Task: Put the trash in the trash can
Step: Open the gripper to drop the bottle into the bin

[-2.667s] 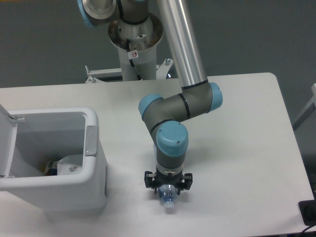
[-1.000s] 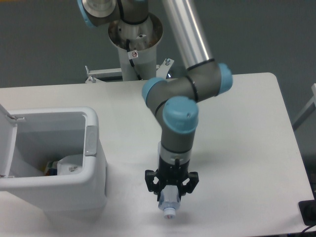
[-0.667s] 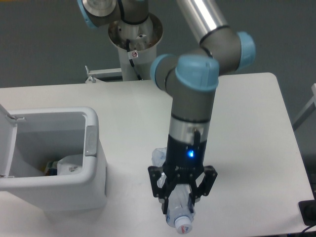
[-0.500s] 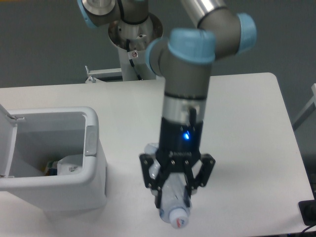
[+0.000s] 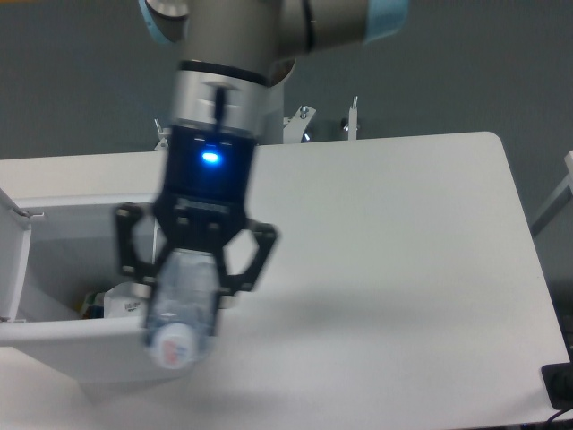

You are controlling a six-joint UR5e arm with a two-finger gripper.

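My gripper [image 5: 190, 269] is shut on the clear plastic bottle [image 5: 182, 309], one piece of the trash. It hangs high in the air, close to the camera and blurred, cap pointing down toward the viewer. It sits over the right wall of the white trash can [image 5: 54, 336], hiding that wall and the latch. The can's lid [image 5: 9, 260] stands open at the left. Inside the can lies a crumpled white paper packet [image 5: 119, 300], partly hidden behind the gripper.
The white table [image 5: 403, 269] stretches to the right of the can, its right edge near the frame side. The arm's base column [image 5: 269, 98] stands at the back behind the table. A dark object [image 5: 560, 385] shows at the lower right corner.
The gripper has lifted the bottle off the table and carried it up and to the left, from the table's front middle to above the trash can's right wall.
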